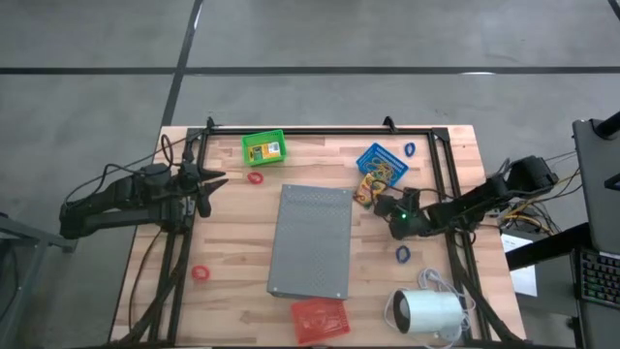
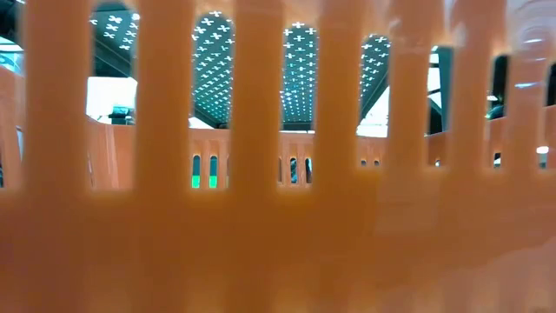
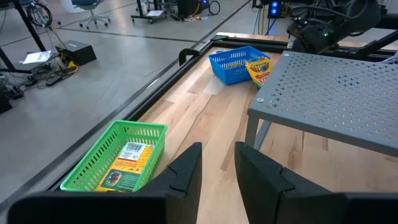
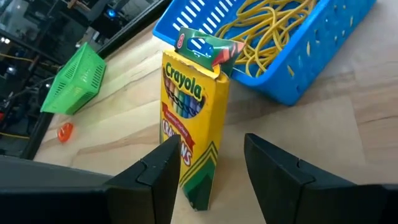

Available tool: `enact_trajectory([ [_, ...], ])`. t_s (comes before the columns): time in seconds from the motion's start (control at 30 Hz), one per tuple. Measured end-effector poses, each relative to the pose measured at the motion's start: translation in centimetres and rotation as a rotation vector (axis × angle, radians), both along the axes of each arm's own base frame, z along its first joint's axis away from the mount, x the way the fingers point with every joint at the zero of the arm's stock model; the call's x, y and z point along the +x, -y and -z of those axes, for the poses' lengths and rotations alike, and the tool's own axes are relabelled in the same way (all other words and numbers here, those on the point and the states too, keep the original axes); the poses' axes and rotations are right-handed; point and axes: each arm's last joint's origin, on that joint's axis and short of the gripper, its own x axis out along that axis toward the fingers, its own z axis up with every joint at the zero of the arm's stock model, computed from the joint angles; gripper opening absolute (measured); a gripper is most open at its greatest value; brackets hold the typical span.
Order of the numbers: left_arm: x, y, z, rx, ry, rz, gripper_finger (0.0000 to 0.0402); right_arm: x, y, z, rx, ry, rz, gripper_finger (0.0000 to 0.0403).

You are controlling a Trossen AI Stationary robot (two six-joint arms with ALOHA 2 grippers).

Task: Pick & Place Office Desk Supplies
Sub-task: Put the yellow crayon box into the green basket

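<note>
Right tool (image 4: 208,165) spread around crayon box (image 4: 189,124) beside blue basket (image 4: 311,68); left tool (image 3: 217,171) parted, empty.

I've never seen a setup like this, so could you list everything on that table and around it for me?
Green basket: one, far edge left of centre; holds a crayon box.
Blue basket: one, far edge right of centre; holds yellow rubber bands.
Red basket: one, near edge, centre.
Crayola crayon box: one, yellow, beside the blue basket.
Red rings: two, one by the green basket, one near left.
Blue rings: two, one right of the slab, one at the far right edge.
Grey perforated slab: one, centre, raised on legs.
White cylinder: one, near right corner, with cord.
Left gripper: left side, fingers apart, empty.
Right gripper: fingers open at the Crayola box.
</note>
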Motion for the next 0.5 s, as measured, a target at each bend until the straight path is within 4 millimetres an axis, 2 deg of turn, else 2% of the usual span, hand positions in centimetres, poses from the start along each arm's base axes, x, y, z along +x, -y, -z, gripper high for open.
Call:
enact_trajectory([
  [0.5, 0.0, 0.0, 0.0, 0.0, 0.001, 0.0, 0.0098, 1.0, 2.2, -0.4, 0.027, -0.022, -0.034, 0.0171],
])
